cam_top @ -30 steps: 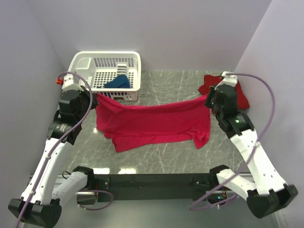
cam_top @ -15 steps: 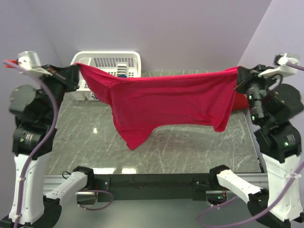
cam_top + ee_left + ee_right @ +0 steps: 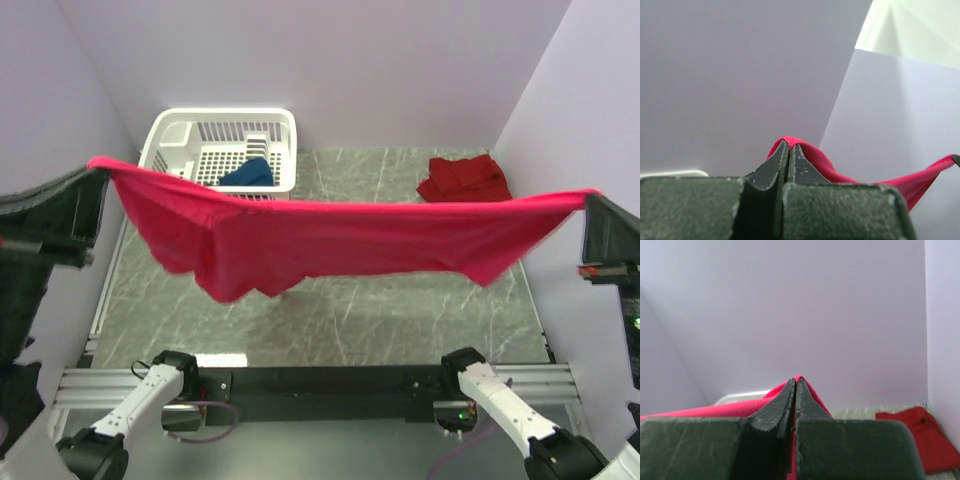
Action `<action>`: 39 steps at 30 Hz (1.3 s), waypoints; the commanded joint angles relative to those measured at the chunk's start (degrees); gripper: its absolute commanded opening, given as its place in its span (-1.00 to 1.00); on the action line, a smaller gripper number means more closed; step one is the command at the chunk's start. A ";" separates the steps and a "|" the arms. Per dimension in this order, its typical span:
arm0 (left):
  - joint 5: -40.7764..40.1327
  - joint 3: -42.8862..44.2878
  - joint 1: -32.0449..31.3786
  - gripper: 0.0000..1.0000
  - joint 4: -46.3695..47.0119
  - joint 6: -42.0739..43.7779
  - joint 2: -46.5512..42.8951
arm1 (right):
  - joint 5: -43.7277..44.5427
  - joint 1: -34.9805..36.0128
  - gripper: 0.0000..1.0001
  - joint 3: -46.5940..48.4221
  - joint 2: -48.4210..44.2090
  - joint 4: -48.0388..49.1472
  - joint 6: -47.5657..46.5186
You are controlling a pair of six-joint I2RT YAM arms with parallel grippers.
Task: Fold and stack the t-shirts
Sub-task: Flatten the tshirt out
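Arms stretching pink shirt [image 3: 340, 235] in air over table [image 3: 400, 320]
Left gripper [image 3: 789, 145] and right gripper [image 3: 796, 381] clamping tight on its corners; taut pull is risking a corner slipping free

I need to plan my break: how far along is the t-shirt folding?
Possibly done: the dark red cloth t-shirt lies bunched at far right. In hand: left gripper and right gripper, both shut, hold the magenta cloth t-shirt stretched in midair. Left: folding it, and the dark blue cloth t-shirt in the white plastic lattice basket.
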 commanded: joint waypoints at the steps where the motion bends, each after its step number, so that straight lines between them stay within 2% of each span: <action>1: 4.57 2.72 0.23 -0.99 0.80 -1.55 -0.38 | -0.23 -0.36 -1.00 3.71 -0.98 -2.42 0.12; 7: 5.80 -2.45 0.24 -0.99 4.58 -3.48 -1.44 | 0.21 -0.36 -1.00 2.58 -0.98 -1.90 0.21; 10: 6.24 -6.84 0.24 -0.99 5.29 -3.84 -0.30 | 0.03 -0.36 -1.00 -3.03 -1.59 0.03 0.30; 25: -2.63 -18.89 0.23 -0.99 5.12 -0.15 1.10 | 1.43 -0.36 -1.00 -17.11 -0.80 6.80 0.21; 29: -4.48 -19.78 0.24 -0.99 4.15 1.43 3.56 | 3.62 -0.27 -1.00 -21.24 0.33 9.25 0.04; 33: -5.71 -19.52 0.32 -0.99 5.02 2.31 8.13 | 4.69 -0.36 -1.00 -21.43 5.06 12.24 -1.19; 36: -5.89 -15.93 0.32 -0.99 5.03 3.19 13.93 | 5.82 -0.36 -1.00 -17.92 12.27 14.01 -3.73; 39: -6.24 -7.94 0.67 -0.99 4.50 3.55 19.99 | 5.48 -0.79 -1.00 -9.50 20.95 14.36 -5.41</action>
